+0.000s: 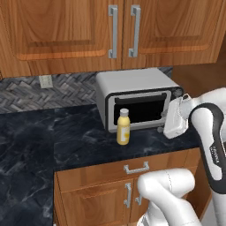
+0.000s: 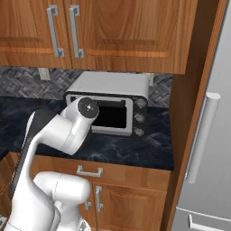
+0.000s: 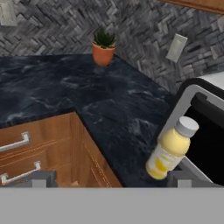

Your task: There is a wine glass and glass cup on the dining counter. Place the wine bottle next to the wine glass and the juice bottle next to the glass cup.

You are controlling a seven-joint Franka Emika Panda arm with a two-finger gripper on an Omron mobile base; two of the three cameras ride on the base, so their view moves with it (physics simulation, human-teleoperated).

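Observation:
The juice bottle (image 1: 123,127), yellow with a white cap, stands upright on the black marbled kitchen counter (image 1: 39,137), just in front of the toaster oven (image 1: 137,99). In the hand view the juice bottle (image 3: 171,148) appears tilted at the lower right, beside the oven's dark door. My gripper (image 1: 171,126) hovers to the right of the bottle, level with the oven front and apart from it. Its fingertips (image 3: 40,178) stand wide apart, so my gripper (image 3: 111,179) is open with nothing in it. The wine bottle, wine glass, glass cup and dining counter are out of view.
Wooden wall cabinets (image 1: 110,31) hang over the oven. A tall steel fridge (image 2: 207,135) stands to the right of the counter. A potted plant (image 3: 103,48) sits in the counter's far corner. Drawers and doors (image 1: 137,168) run below the counter edge.

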